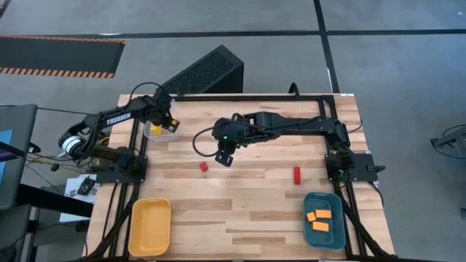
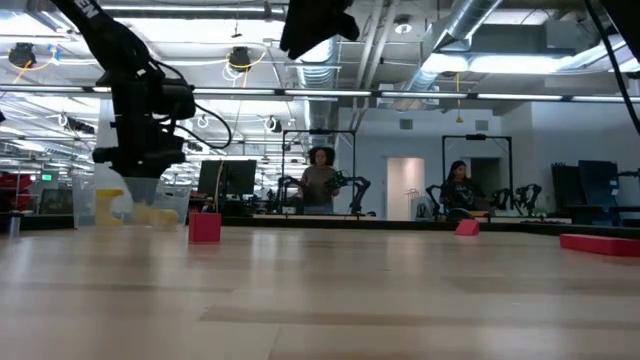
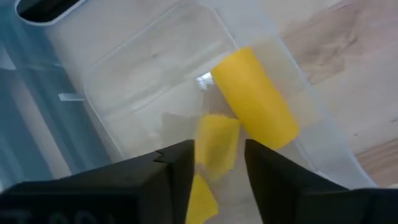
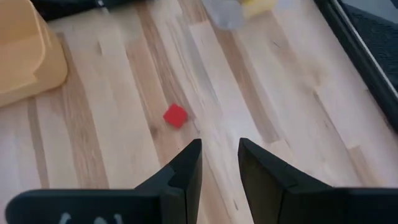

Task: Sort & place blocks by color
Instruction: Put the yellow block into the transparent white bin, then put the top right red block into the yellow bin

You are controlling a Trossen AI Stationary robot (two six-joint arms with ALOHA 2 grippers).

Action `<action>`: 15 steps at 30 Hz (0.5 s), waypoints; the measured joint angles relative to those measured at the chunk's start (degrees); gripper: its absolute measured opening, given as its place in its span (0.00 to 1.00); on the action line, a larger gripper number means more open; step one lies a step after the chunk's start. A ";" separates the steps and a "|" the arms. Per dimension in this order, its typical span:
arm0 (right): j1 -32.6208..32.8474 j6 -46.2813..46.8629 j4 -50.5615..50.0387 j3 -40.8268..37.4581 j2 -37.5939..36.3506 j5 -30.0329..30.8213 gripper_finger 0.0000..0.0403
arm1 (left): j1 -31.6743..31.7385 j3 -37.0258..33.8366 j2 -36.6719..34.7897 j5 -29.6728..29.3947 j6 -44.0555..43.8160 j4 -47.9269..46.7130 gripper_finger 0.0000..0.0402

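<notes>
wood surface: orange blocks [image 1: 320, 218] sorted in teal tray [image 1: 309, 225], yellow blocks [image 3: 252, 99] in clear tray [image 1: 162, 131] under left gripper [image 3: 219, 163], jaws narrowly open; red cube [image 1: 204, 167] and red bar [image 1: 296, 175] loose, right gripper [image 4: 219, 163] above cube, jaws narrowly open, empty.

yellow tray [image 1: 150, 227] | teal tray [image 1: 322, 236] | clear tray [image 1: 162, 131] | two people [image 2: 318, 182]

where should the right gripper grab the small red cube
Take the small red cube by two opposite flat sides, coming straight down from above. It sits alone on the bare table, so nothing blocks the fingers. The right gripper, open, hangs high above it; it needs a long move down.
</notes>
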 joint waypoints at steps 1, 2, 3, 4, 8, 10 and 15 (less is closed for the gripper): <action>0.00 0.32 0.76 -0.48 0.05 -0.04 0.31 | 0.02 0.17 0.00 0.00 0.15 -0.49 0.36; 0.00 0.70 1.69 -0.77 0.01 -0.04 0.31 | 0.02 0.53 0.00 0.00 0.49 -1.19 0.39; 0.00 1.10 2.68 -1.03 -0.11 -0.04 0.31 | 0.02 1.05 0.00 -0.02 0.91 -1.75 0.42; 0.00 1.54 3.20 -1.14 -0.17 -0.03 0.31 | 0.00 1.70 0.00 -0.02 1.45 -2.44 0.44; -0.09 2.22 3.05 -1.23 -0.17 -0.02 0.31 | 0.00 5.61 -0.53 0.19 2.44 -5.92 0.54; -0.38 2.92 2.11 -1.23 -0.17 0.63 0.31 | -0.07 7.64 -2.23 1.53 3.28 -6.20 0.56; -2.08 5.50 -0.08 -3.75 -0.17 1.69 0.31 | -1.23 9.55 -9.63 5.50 4.90 -2.31 0.58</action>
